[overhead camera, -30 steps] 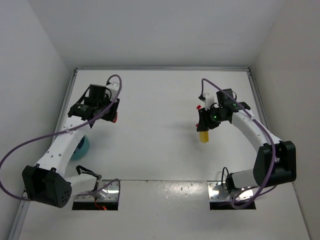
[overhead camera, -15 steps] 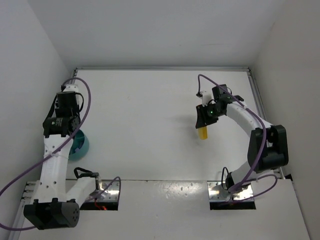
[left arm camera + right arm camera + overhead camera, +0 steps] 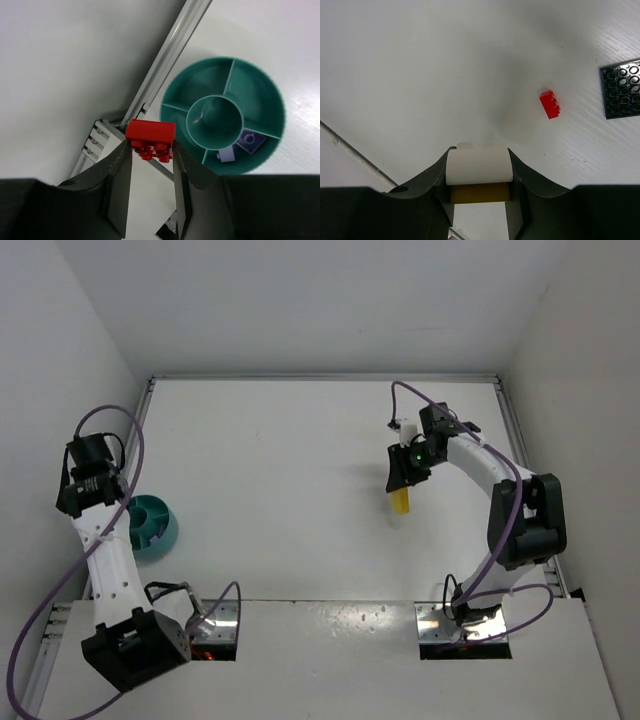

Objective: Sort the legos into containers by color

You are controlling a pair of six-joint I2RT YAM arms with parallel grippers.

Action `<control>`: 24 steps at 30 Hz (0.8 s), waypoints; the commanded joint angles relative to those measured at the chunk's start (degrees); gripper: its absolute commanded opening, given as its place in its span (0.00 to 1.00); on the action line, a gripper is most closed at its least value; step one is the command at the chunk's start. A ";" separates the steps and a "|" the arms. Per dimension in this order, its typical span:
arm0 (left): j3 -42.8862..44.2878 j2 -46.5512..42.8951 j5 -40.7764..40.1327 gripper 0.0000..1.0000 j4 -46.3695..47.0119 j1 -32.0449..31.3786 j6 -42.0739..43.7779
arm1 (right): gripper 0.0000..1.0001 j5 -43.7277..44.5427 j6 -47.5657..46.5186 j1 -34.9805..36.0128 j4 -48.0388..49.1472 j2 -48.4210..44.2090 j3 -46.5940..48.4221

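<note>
While my left claw (image 3: 150, 150) pinches a red brick (image 3: 150, 134) beside, not over, the teal bowl (image 3: 200, 82), my right claw (image 3: 479, 170) clamps the yellow brick (image 3: 480, 192). Releasing now could drop red outside the bowl.

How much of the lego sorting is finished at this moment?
Done: two lilac pieces lie in one compartment of the teal bowl. In hand: the left tool grips a red brick beside the bowl; the right tool grips a yellow brick with a white piece. Left: a loose red brick and a black plate lie on the table.
</note>
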 commanded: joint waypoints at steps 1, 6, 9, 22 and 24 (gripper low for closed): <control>-1.35 1.33 4.94 0.00 1.04 5.51 3.22 | 0.00 -1.97 0.07 -0.09 -0.39 0.78 1.89; -3.64 3.35 11.97 0.00 0.52 9.40 7.44 | 0.00 -1.97 0.07 -0.09 -0.91 0.78 2.42; -4.88 3.89 17.41 0.00 0.51 11.85 11.66 | 0.00 -1.97 0.07 -0.09 -0.92 1.31 2.42; -7.60 1.87 22.78 0.00 2.01 13.70 13.17 | 0.00 -3.64 -0.46 -0.09 -0.92 1.84 1.89; -7.60 1.87 24.45 0.00 1.31 13.70 14.30 | 0.00 -3.64 -0.46 -0.09 -0.92 1.84 1.89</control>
